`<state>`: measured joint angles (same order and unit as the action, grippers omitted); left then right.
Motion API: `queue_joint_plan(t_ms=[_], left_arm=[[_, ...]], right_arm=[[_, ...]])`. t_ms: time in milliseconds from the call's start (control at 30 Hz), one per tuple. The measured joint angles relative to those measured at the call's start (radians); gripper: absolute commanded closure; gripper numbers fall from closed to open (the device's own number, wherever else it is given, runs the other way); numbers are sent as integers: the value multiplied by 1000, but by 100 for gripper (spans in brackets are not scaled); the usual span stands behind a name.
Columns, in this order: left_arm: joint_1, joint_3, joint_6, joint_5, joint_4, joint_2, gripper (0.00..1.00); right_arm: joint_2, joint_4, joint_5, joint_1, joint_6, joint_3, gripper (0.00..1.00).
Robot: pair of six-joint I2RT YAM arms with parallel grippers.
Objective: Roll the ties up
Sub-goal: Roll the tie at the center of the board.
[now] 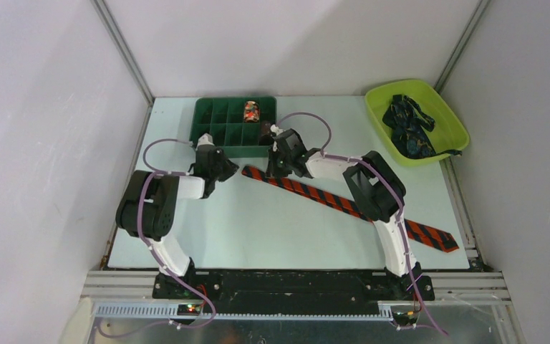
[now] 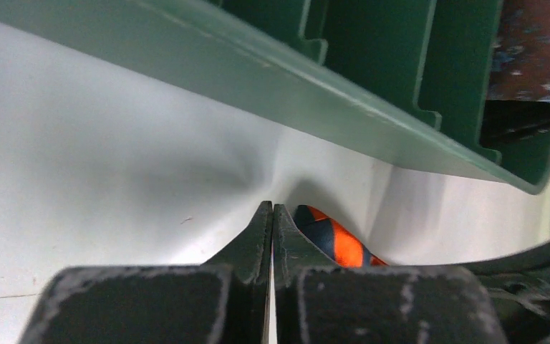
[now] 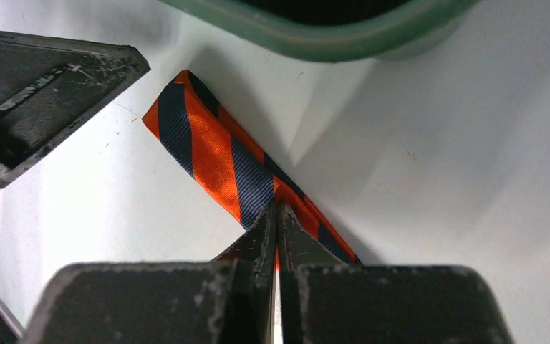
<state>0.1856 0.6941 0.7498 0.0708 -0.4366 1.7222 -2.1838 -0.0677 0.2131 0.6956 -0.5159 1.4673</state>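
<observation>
Right gripper [image 3: 277,209] fingers sit pressed together, tips on the tie [image 3: 215,154] lying flat by the tray [image 1: 208,118]; left gripper [image 2: 272,209], likewise closed and holding nothing, flanks its narrow end, so we judge the first turn must start tight and square.

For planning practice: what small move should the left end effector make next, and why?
Probably reopen and shift onto the striped tie's narrow end: the left end effector is shut beside it, gripping no fabric, while the right end effector pins it.
</observation>
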Motion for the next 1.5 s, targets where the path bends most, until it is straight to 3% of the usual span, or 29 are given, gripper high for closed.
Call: queue_joint_plan(t_ms=[800, 1500], left_arm=[[0, 85, -45, -40, 78, 68, 100], [0, 115, -70, 46, 153, 68, 100]], right_arm=[[28, 85, -60, 12, 8, -52, 100], [58, 62, -36, 14, 10, -51, 100]])
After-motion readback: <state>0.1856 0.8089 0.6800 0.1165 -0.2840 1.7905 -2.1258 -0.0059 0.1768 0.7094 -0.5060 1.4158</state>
